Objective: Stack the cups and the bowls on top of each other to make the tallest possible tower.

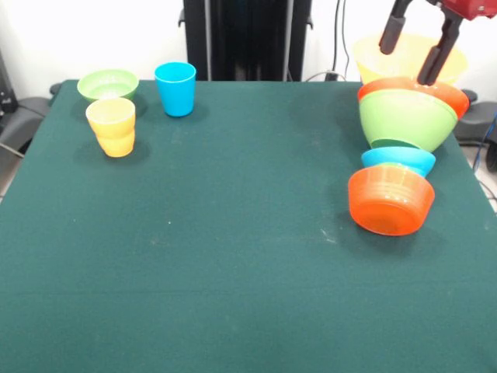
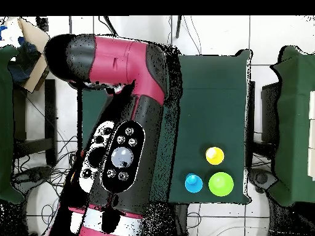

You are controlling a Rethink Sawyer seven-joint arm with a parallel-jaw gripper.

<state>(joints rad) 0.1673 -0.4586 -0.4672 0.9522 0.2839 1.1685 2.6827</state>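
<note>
The tower stands at the right of the front view: a red-orange bowl [image 1: 390, 205] lowest, then a blue bowl [image 1: 398, 159], a large green bowl [image 1: 405, 120], an orange bowl's rim [image 1: 458, 95] and a wide yellow bowl [image 1: 365, 56] on top. My gripper [image 1: 406, 64] comes down from the top right. It is open, with its two dark fingers [image 1: 392, 29] spread in front of the yellow bowl. A blue cup [image 1: 175, 88] [image 2: 194, 182] and a yellow cup [image 1: 111, 116] [image 2: 214, 155] stand far left. In the overhead view the arm hides the tower and the gripper.
A small green bowl [image 1: 108, 83] [image 2: 221, 183] sits at the far left corner, beside the blue cup. The dark green table [image 1: 233, 256] [image 2: 212, 92] ends just right of the tower. The black pedestal [image 1: 247, 39] stands behind the far edge.
</note>
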